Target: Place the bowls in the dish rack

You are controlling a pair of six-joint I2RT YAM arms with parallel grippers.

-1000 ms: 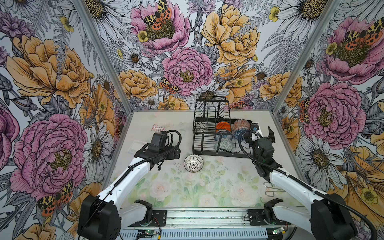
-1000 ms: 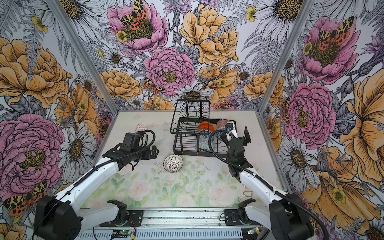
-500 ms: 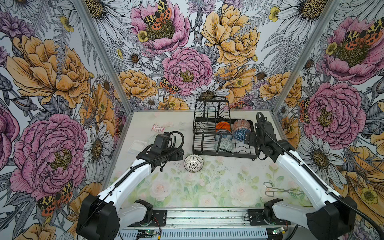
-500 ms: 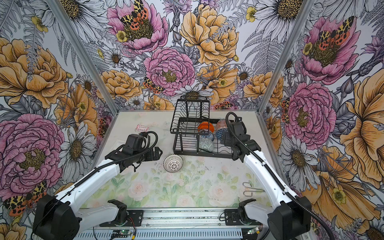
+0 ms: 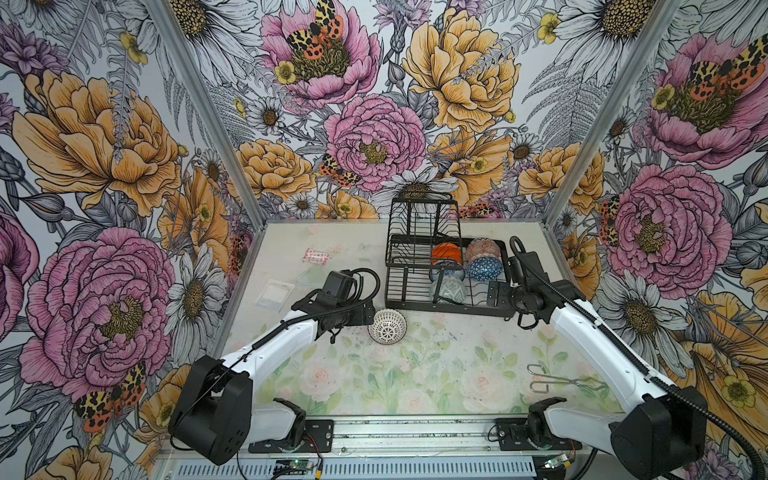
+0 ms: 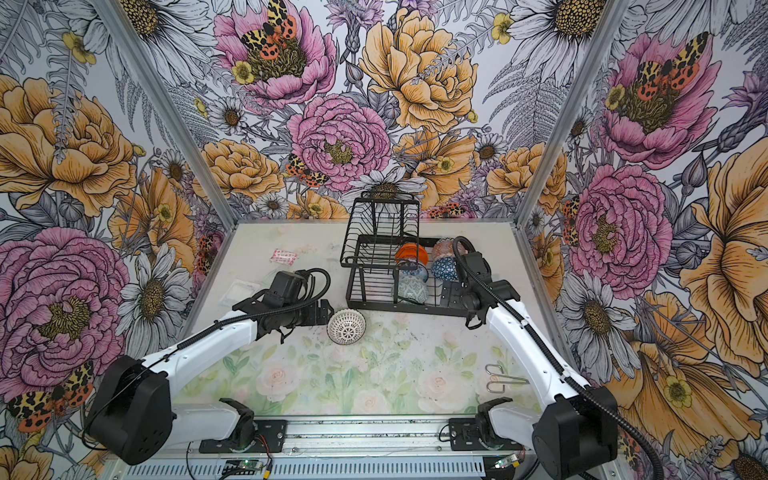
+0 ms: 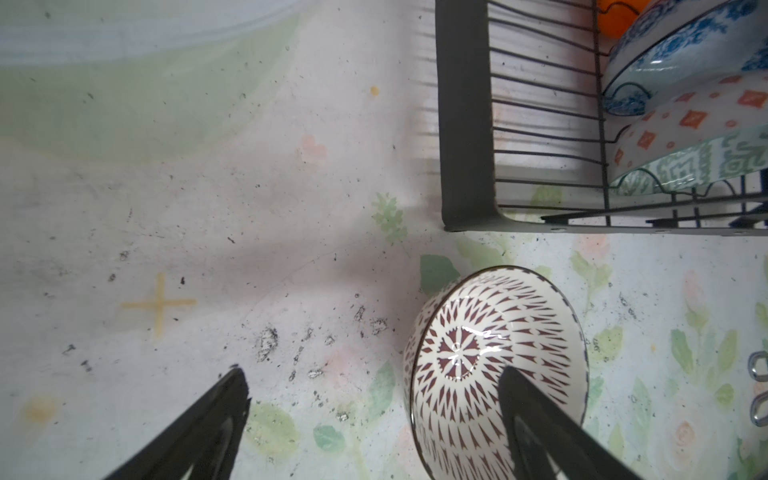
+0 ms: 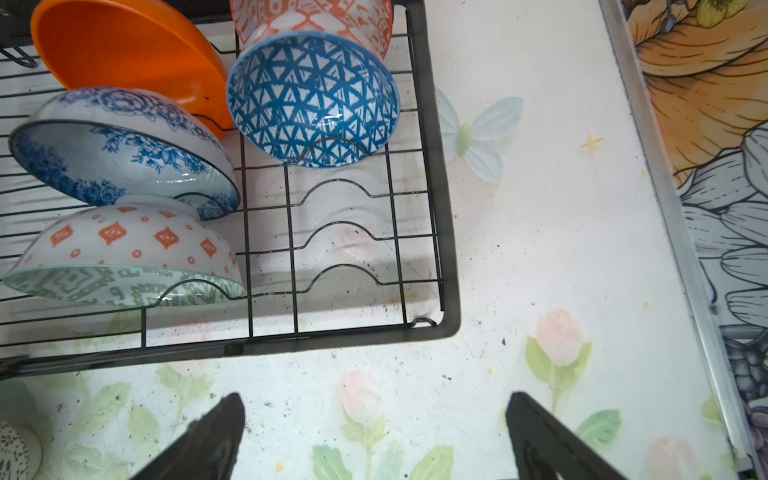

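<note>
A white bowl with a dark lattice pattern [image 5: 387, 326] [image 6: 346, 326] stands upright on the table just in front of the dish rack [image 5: 415, 306] [image 6: 353, 291]. My left gripper [image 5: 371, 316] [image 7: 374, 382] is open and hovers at the bowl's [image 7: 478, 345] left side. The rack [image 8: 446, 249] holds the other bowls on edge: plain orange [image 8: 124, 45], orange-white [image 8: 311, 16], blue geometric [image 8: 311, 99], blue floral [image 8: 120, 145], grey-green [image 8: 124, 249]. My right gripper [image 5: 494, 293] [image 8: 374, 405] hangs open and empty over the table by the rack's front right corner.
Metal tongs [image 5: 561, 380] lie on the table at the front right. A clear plastic packet [image 5: 274, 293] and a red-white packet [image 5: 316, 256] lie at the left rear. Flowered walls close in the table on three sides.
My left gripper has moved right until its fingers are close to the lattice bowl's rim. The right arm has changed posture, drawing its gripper down to the rack's front right corner.
</note>
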